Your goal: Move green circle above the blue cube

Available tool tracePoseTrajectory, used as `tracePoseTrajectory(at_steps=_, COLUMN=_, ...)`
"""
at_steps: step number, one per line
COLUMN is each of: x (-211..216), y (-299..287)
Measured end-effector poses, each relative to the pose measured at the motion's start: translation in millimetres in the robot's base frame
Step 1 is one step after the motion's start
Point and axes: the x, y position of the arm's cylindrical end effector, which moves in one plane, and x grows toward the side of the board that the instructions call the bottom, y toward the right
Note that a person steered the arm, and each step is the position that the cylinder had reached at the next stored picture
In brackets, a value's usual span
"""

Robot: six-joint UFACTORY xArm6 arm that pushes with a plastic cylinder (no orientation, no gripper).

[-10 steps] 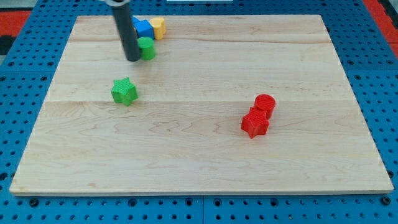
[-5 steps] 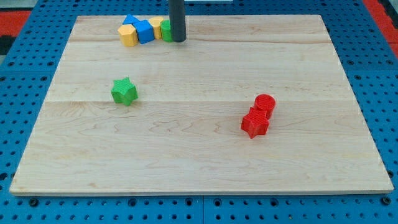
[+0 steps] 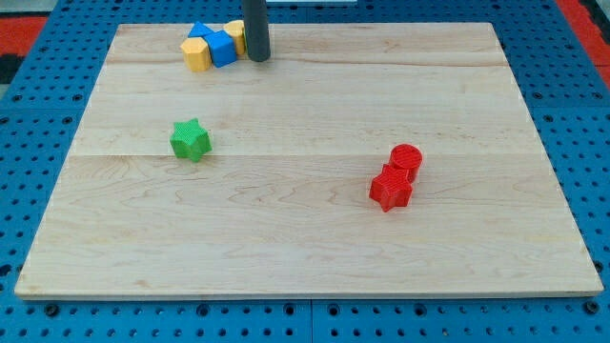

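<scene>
A wooden board (image 3: 305, 238) is seen on a blue pegboard. Nearest, toward the view's right, a red star (image 3: 390, 189) touches a red circle (image 3: 406, 157). Left of centre lies a green star (image 3: 191, 140). At the view's top a cluster is packed: a yellow block (image 3: 197, 55), the blue cube (image 3: 223, 47), and another yellow block (image 3: 235, 30) behind. My tip (image 3: 257, 58) is planted just right of the cluster. The green circle cannot be seen; it is probably hidden behind the rod. No jaws exist on this rod. The circle should be nudged gently toward the top edge, without disturbing the cube.
</scene>
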Motion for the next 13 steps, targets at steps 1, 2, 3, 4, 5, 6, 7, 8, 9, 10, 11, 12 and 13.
tracePoseTrajectory(at_steps=1, x=0.0, y=14.5)
tracePoseTrajectory(at_steps=2, x=-0.9, y=96.7)
tracePoseTrajectory(at_steps=3, x=-60.0, y=121.1)
tracePoseTrajectory(at_steps=4, x=-63.4, y=103.8)
tracePoseTrajectory(at_steps=5, x=-63.7, y=83.4)
tracePoseTrajectory(at_steps=6, x=-63.6, y=58.3)
tracePoseTrajectory(at_steps=7, x=-61.4, y=38.2)
tracePoseTrajectory(at_steps=8, x=-43.8, y=27.3)
tracePoseTrajectory(at_steps=9, x=-25.8, y=26.3)
tracePoseTrajectory(at_steps=10, x=-17.8, y=27.8)
tracePoseTrajectory(at_steps=11, x=-23.7, y=51.8)
tracePoseTrajectory(at_steps=12, x=-40.2, y=21.9)
tracePoseTrajectory(at_steps=13, x=-45.0, y=19.7)
